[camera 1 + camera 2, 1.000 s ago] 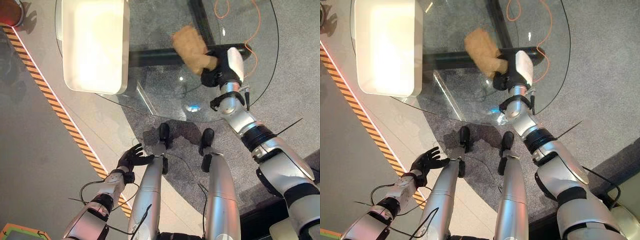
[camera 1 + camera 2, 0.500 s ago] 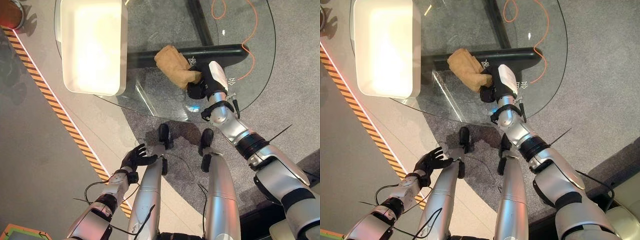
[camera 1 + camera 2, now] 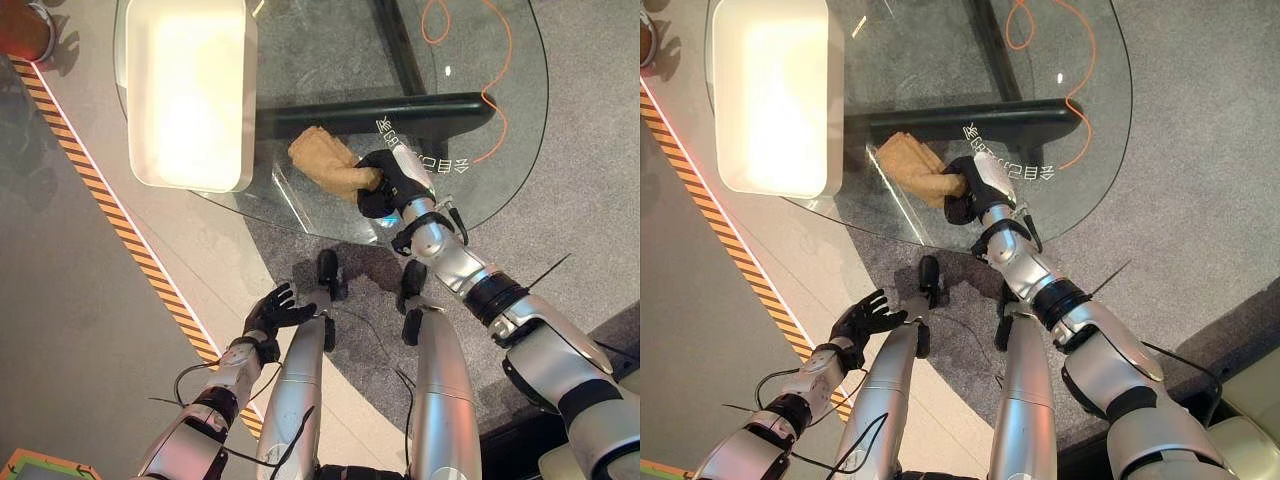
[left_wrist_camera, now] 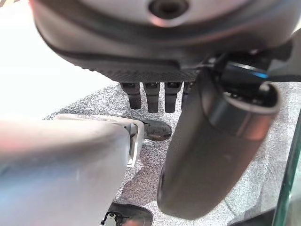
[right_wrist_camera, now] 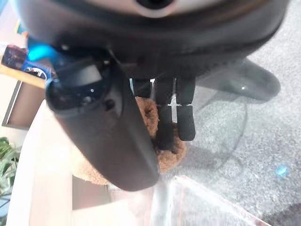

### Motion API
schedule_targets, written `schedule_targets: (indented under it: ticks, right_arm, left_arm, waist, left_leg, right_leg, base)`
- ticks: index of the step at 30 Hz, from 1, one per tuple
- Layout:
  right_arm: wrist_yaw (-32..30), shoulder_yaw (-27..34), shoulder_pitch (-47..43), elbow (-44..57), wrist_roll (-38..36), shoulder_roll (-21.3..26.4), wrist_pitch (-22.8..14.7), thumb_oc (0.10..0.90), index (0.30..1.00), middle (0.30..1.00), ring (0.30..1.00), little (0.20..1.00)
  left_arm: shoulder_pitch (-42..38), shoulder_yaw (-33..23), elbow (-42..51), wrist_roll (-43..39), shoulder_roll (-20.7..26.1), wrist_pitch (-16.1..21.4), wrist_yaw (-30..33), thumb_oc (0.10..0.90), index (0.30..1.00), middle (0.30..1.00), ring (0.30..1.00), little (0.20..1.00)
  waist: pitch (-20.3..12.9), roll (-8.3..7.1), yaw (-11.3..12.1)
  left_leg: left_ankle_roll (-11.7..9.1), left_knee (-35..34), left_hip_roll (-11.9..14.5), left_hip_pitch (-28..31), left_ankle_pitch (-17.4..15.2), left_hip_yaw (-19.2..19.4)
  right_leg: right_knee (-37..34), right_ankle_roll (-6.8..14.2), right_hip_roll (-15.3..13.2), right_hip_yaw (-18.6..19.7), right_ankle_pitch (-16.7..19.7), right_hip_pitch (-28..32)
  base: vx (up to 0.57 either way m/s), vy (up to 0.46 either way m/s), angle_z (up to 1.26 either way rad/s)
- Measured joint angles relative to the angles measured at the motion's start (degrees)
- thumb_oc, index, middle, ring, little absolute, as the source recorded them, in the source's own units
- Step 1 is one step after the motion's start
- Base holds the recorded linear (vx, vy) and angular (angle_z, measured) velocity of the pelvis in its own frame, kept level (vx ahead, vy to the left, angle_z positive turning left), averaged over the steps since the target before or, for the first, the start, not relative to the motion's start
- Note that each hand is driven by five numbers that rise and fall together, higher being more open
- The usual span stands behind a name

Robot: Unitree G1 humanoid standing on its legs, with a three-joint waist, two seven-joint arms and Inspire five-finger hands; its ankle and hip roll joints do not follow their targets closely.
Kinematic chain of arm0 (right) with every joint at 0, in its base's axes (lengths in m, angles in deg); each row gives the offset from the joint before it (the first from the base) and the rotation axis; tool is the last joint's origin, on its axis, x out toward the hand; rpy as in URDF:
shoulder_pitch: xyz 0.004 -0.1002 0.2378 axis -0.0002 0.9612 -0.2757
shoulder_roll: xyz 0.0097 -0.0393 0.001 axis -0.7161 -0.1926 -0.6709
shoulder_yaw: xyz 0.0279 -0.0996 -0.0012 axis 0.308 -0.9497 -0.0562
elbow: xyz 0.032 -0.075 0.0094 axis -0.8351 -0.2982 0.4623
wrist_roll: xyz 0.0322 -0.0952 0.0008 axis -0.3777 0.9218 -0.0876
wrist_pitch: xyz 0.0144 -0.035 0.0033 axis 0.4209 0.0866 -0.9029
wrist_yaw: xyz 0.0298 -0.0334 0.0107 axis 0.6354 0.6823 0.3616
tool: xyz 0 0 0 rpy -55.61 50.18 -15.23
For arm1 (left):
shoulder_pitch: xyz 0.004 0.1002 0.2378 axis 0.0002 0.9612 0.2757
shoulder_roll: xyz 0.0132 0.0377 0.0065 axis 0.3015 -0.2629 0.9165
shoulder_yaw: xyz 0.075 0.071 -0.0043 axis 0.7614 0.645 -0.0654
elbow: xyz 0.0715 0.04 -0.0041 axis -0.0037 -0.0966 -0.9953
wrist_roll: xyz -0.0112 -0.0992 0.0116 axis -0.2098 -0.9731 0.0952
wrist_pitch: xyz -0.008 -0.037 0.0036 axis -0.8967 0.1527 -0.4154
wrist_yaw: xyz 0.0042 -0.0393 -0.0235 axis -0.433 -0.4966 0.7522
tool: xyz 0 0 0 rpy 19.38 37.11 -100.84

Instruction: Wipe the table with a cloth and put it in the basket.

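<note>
Right hand (image 3: 385, 185) rests on the round glass table (image 3: 500, 150), fingers and thumb curled around the tan cloth (image 3: 322, 160), which lies bunched on the glass just beside the white basket (image 3: 185, 90). Left hand (image 3: 272, 310) hangs low beside the table, fingers spread, holding nothing.

Two head views looking steeply down, sharing the glass table (image 3: 500, 180), basket (image 3: 185, 90) and cloth (image 3: 912, 165), slightly offset sideways. Wrist views very close along each hand: left over carpet, right over cloth.
</note>
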Motion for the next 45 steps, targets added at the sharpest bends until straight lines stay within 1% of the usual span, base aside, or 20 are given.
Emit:
schedule_targets:
  ticks: [5,6,9,15,21,25,27,30,31,32,34,35,38,41,43,45]
  right_arm:
    - [0.47,-0.69,0.0,0.01,0.0,0.01,0.02,0.1,0.3,0.3,0.3,0.2]
    - [0.4,-0.74,0.0,0.01,-0.09,-0.01,0.03,0.1,0.3,0.3,0.3,0.2]
    - [-0.67,-0.74,0.23,-0.03,-0.73,-0.02,0.05,0.1,0.3,0.3,0.3,0.2]
    - [-3.83,-0.55,0.62,-1.31,-4.63,-0.41,-0.09,0.1,0.3,0.3,0.3,0.2]
    - [-7.02,-0.13,0.76,-1.36,-6.91,-0.49,-0.31,0.1,0.3,0.3,0.3,0.2]
    - [-8.45,2.76,2.22,1.32,-6.9,0.11,-0.34,0.1,0.3,0.3,0.3,0.2]
    - [-9.36,4.4,3.84,4.63,-6.9,0.93,-0.33,0.1,0.3,0.3,0.3,0.2]
    - [-10.35,6.32,5.77,8.99,-6.88,2.28,-0.31,0.1,0.3,0.3,0.3,0.2]
    - [-10.42,6.82,6.29,9.88,-6.87,2.5,-0.31,0.1,0.3,0.3,0.3,0.2]
    - [-10.88,7.79,7.35,11.44,-6.84,2.61,-0.31,0.1,0.3,0.3,0.3,0.2]
    - [-11.05,8.69,8.44,12.83,-6.82,2.57,-0.31,0.1,0.3,0.3,0.3,0.2]
    - [-11.4,9.55,9.8,14.84,-6.75,2.54,-0.32,0.1,0.3,0.3,0.3,0.2]
    - [-11.41,10.22,11.23,17.34,-6.64,2.51,-0.32,0.1,0.3,0.3,0.3,0.2]
    - [-11.39,11.7,13.41,20.99,-6.09,2.52,-0.32,0.1,0.3,0.3,0.3,0.2]
    - [-11.37,12.77,15.05,23.76,-5.35,2.48,-0.32,0.1,0.3,0.3,0.3,0.2]
    - [-11.37,13.63,15.95,25.64,-4.32,2.47,-0.46,0.1,0.3,0.3,0.3,0.2]
  left_arm:
    - [-0.03,-0.01,0.03,-0.21,0.0,0.03,0.09,0.8,0.9,0.9,0.9,0.9]
    - [-0.07,-0.01,0.04,-1.25,-0.01,0.24,0.28,0.8,0.9,0.9,0.9,0.9]
    - [-0.23,-0.57,0.53,-5.57,-0.2,2.44,2.62,0.8,0.9,0.9,0.9,0.9]
    - [-0.79,-6.13,4.34,-12.15,-0.21,7.56,7.67,0.8,0.9,0.9,0.9,0.9]
    - [-1.17,-11.91,7.93,-19.56,-0.09,11.66,13.94,0.8,0.9,0.9,0.9,0.9]
    - [-1.15,-16.22,7.99,-21.53,-0.07,14.71,18.27,0.8,0.9,0.9,0.9,0.9]
    - [-1.2,-18.23,8.23,-21.48,0.02,16.94,20.87,0.8,0.9,0.9,0.9,0.9]
    - [-1.33,-20.24,11.3,-21.22,0.41,20.46,24.92,0.8,0.9,0.9,0.9,0.9]
    - [-1.45,-20.59,12.09,-21.22,0.43,20.92,25.62,0.8,0.9,0.9,0.9,0.9]
    - [-1.74,-20.61,13.8,-21.17,0.69,22.48,26.88,0.8,0.9,0.9,0.9,0.9]
    - [-1.71,-20.65,16.2,-20.9,0.76,23.45,28.48,0.8,0.9,0.9,0.9,0.9]
    - [-1.77,-20.78,19.55,-19.61,0.78,24.71,30.16,0.8,0.9,0.9,0.9,0.9]
    - [-1.84,-20.92,24.3,-16.2,0.79,26.1,32.13,0.8,0.9,0.9,0.9,0.9]
    - [-1.17,-21.03,30.23,-9.51,0.51,27.51,34.57,0.8,0.9,0.9,0.9,0.9]
    - [-0.64,-20.98,34.93,-5.01,0.08,28.11,34.97,0.8,0.9,0.9,0.9,0.9]
    - [-0.63,-20.22,38.72,-2.14,0.05,28.26,34.47,0.8,0.9,0.9,0.9,0.9]
  waist:
    - [0.0,0.0,0.06]
    - [0.0,0.0,0.06]
    - [0.0,0.0,0.21]
    - [0.0,0.0,1.0]
    - [0.01,0.0,1.57]
    - [0.02,0.0,1.64]
    - [0.03,-0.02,1.57]
    - [0.1,-0.12,1.52]
    - [0.11,-0.14,1.51]
    - [0.15,-0.2,1.45]
    - [0.21,-0.3,1.5]
    - [0.28,-0.46,1.48]
    - [0.34,-0.72,1.44]
    - [0.41,-1.42,1.49]
    - [0.45,-2.12,1.53]
    - [0.49,-2.34,1.43]
  left_leg:
    - [-0.18,0.04,-0.02,0.06,0.12,-0.01]
    - [-0.17,0.05,-0.02,0.07,0.12,-0.01]
    - [-0.21,0.04,-0.03,0.25,0.15,-0.02]
    - [-0.27,0.09,-0.08,0.67,0.19,-0.18]
    - [-0.24,0.1,-0.09,0.67,0.17,-0.36]
    - [-0.22,0.13,-0.07,0.6,0.15,-0.37]
    - [-0.2,0.17,-0.07,0.43,0.13,-0.38]
    - [-0.14,1.23,-0.02,-0.6,-0.33,-0.51]
    - [-0.09,1.29,-0.02,-0.76,-0.37,-0.57]
    - [-0.12,1.66,-0.02,-1.1,-0.51,-0.73]
    - [-0.28,2.15,0.01,-1.33,-0.7,-0.78]
    - [-0.25,2.15,-0.03,-1.35,-0.73,-0.77]
    - [-0.21,2.21,0.0,-1.39,-0.8,-0.78]
    - [-0.22,2.65,0.13,-1.57,-0.94,-0.79]
    - [-0.21,3.07,0.18,-1.71,-1.19,-0.82]
    - [0.17,3.25,0.18,-1.84,-1.47,-0.83]
  right_leg:
    - [0.04,0.0,-0.04,-0.01,0.0,0.08]
    - [0.08,0.0,-0.05,-0.01,0.0,0.08]
    - [0.1,0.0,-0.07,-0.01,0.0,0.27]
    - [0.23,-0.02,-0.15,-0.08,-0.02,0.72]
    - [0.32,0.12,-0.18,-0.11,-0.18,0.72]
    - [0.16,0.21,-0.12,-0.06,-0.24,0.72]
    - [0.04,0.2,-0.07,-0.05,-0.24,0.67]
    - [0.13,0.2,0.31,-0.05,-0.24,0.16]
    - [0.1,0.17,0.38,-0.09,-0.22,0.09]
    - [0.06,0.1,0.47,-0.12,-0.16,0.03]
    - [0.09,0.11,0.55,-0.1,-0.17,0.02]
    - [0.03,0.14,0.55,-0.05,-0.18,0.03]
    - [0.0,0.18,0.61,-0.04,-0.17,0.03]
    - [-0.02,0.18,0.77,-0.05,-0.18,0.03]
    - [0.0,0.18,0.86,-0.03,-0.19,0.03]
    - [-0.02,0.22,0.85,-0.05,-0.18,0.03]
  base:
    - [0.0,0.0,0.0]
    - [0.0,0.0,0.0]
    - [0.0,0.0,0.0]
    - [0.0,0.0,0.0]
    - [0.0,0.0,0.0]
    - [0.0,0.0,0.0]
    - [0.0,0.0,0.0]
    - [0.0,-0.033,0.0]
    - [0.0,-0.045,0.01]
    - [0.0,-0.052,0.01]
    - [0.0,-0.038,0.0]
    - [0.0,-0.039,-0.01]
    - [-0.01,-0.05,-0.01]
    - [-0.01,-0.06,-0.02]
    - [-0.01,-0.04,-0.01]
    - [-0.01,-0.039,0.01]
